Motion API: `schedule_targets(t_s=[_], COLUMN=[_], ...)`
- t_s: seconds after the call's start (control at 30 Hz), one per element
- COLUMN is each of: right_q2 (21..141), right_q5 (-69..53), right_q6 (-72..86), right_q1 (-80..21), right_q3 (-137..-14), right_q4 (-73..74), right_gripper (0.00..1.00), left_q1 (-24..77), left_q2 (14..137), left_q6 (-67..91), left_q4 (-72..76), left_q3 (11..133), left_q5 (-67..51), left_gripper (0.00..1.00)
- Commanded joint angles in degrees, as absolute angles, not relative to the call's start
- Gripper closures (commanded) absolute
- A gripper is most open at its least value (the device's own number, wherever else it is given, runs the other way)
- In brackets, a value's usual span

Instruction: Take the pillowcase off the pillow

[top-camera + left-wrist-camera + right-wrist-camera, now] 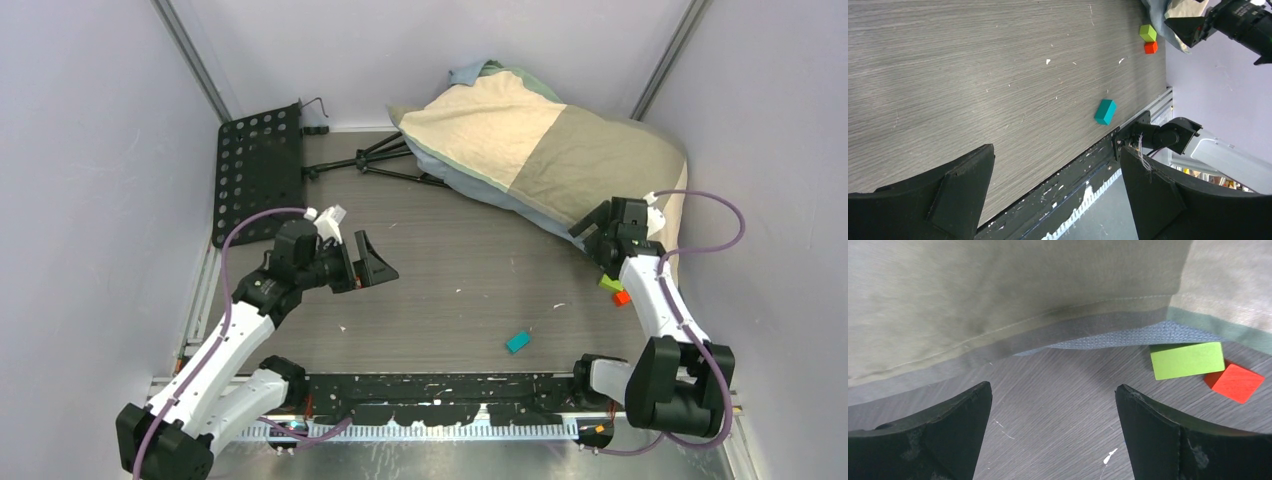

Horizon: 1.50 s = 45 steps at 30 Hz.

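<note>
Patchwork, one stuffed pillowcase lies upper right. Three blocks lower right: green block, red block, teal block. Left gripper and right gripper gape empty.

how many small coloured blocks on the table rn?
3. Teal block lies alone on the table's near side; green block and red block sit side by side at the pillowcase edge. More may be hidden under it.
</note>
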<state>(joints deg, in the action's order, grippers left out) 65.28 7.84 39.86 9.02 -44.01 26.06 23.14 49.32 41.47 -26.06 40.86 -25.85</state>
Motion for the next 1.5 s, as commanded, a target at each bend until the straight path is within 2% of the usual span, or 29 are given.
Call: schedule_targets(t_s=[0.0, 0.13, 0.17, 0.23, 0.33, 0.4, 0.5, 0.53, 0.8, 1.07, 1.13, 1.17, 1.23, 1.27, 1.47], right_q2=[67.3, 67.5, 66.5, 64.3, 61.4, 60.1, 59.8, 60.2, 67.3, 87.0, 87.0, 86.2, 84.1, 83.2, 81.4], right_q5=[6.6, 6.7, 6.8, 7.0, 7.6, 7.7, 13.0, 15.4, 21.0, 19.6, 18.4, 18.1, 17.3, 16.5, 5.8], right_q6=[41.3, 39.4, 39.2, 38.7, 37.8, 36.6, 37.5, 37.7, 40.7, 36.1, 34.7, 34.5, 33.7, 33.4, 31.6], right_q1=[9.2, 9.2, 9.2, 9.2, 9.1, 9.2, 9.2, 9.2, 9.8, 10.6, 10.6, 10.6, 10.6, 10.6, 10.0], right_q3=[-43.1, -45.1, -45.5, -46.2, -47.6, -48.6, -50.6, -51.4, -54.8, -65.8, -66.4, -66.9, -69.7, -71.7, -90.2], right_q4=[19.9, 20.9, 21.1, 21.4, 22.0, 23.0, 26.3, 27.3, 24.5, 19.8, 17.8, 17.3, 18.4, 20.0, 29.5], right_gripper=[0.03, 0.12, 0.20, 0.28, 0.32, 0.30, 0.08, 0.07, 0.06, 0.07, 0.29, 0.54, 0.93, 0.99, 1.00], left_q1=[22.9, 22.9, 22.9, 22.9, 22.9, 22.9, 23.0, 22.9, 23.0, 23.0, 22.9, 23.0, 22.9, 22.9, 22.9], left_q2=[47.2, 47.1, 47.1, 47.0, 47.5, 48.0, 49.1, 49.7, 52.0, 50.1, 48.6, 48.0, 46.6, 46.1, 47.3], left_q6=[39.9, 38.6, 38.4, 38.4, 38.7, 38.7, 39.0, 39.1, 40.4, 38.7, 38.4, 38.1, 37.4, 37.1, 36.5], left_q4=[-23.1, -25.2, -25.5, -25.3, -24.6, -23.9, -22.4, -22.0, -18.2, -22.7, -23.9, -24.7, -25.9, -26.3, -25.7], left_q3=[40.2, 40.9, 40.8, 40.4, 40.2, 39.7, 39.1, 39.1, 37.5, 39.5, 39.5, 39.5, 39.5, 39.4, 40.5], left_q5=[-28.1, -27.3, -27.1, -26.8, -27.1, -27.2, -27.2, -27.6, -28.9, -28.2, -27.5, -27.0, -25.8, -25.3, -24.7], left_gripper=[0.01, 0.01, 0.01, 0.01, 0.01, 0.01, 0.01, 0.01, 0.02, 0.03, 0.02, 0.02, 0.02, 0.02, 0.02])
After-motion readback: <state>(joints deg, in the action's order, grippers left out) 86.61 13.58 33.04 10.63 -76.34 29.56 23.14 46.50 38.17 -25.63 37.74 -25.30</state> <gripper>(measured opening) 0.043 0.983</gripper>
